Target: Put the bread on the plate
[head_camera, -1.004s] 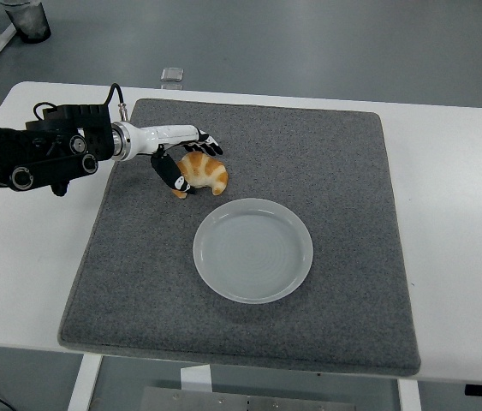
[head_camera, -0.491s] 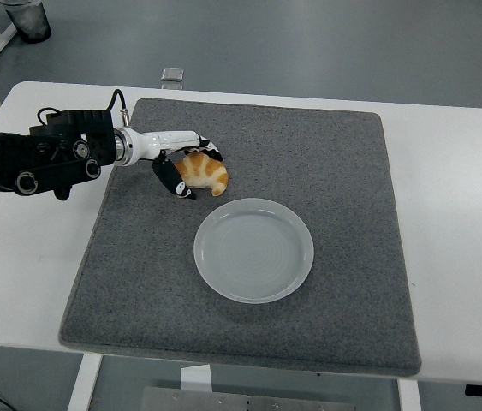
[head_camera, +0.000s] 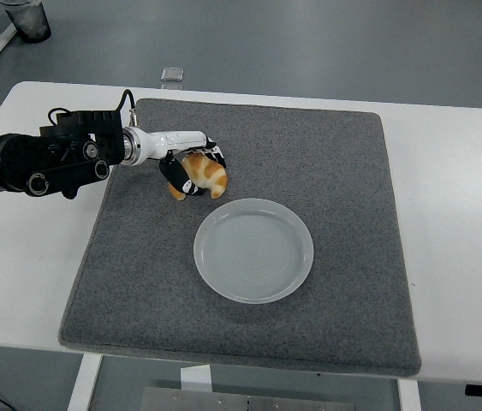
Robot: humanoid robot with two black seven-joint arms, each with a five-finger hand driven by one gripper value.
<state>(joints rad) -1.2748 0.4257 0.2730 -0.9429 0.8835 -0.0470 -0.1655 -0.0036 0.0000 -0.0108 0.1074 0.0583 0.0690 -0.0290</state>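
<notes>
Head view: white worktop (head_camera: 459,214) covered over its middle by a grey felt mat (head_camera: 335,163). Left hand (head_camera: 191,168) reaches in from the picture's left edge on a black arm with a white wrist section; its black fingers (head_camera: 174,175) are curled around the bread (head_camera: 205,175), a golden croissant-shaped roll, which lies in the far-left part of the mat. Whether the bread rests on the mat or is just clear of it cannot be told from this angle. Plate (head_camera: 253,250), pale and round, sits near the middle of the mat, just beside the bread on its near-right side and not touching it; nothing lies on it. Right arm is out of view. A small clear object (head_camera: 171,75) lies at the far edge of the worktop, too small to identify.

Task progress, as judged: the grasp on the bread appears to be made, so the first stage is done. What is left is the carry across the short gap to the plate, lowering the bread into its dish, and opening the fingers to release it.
</notes>
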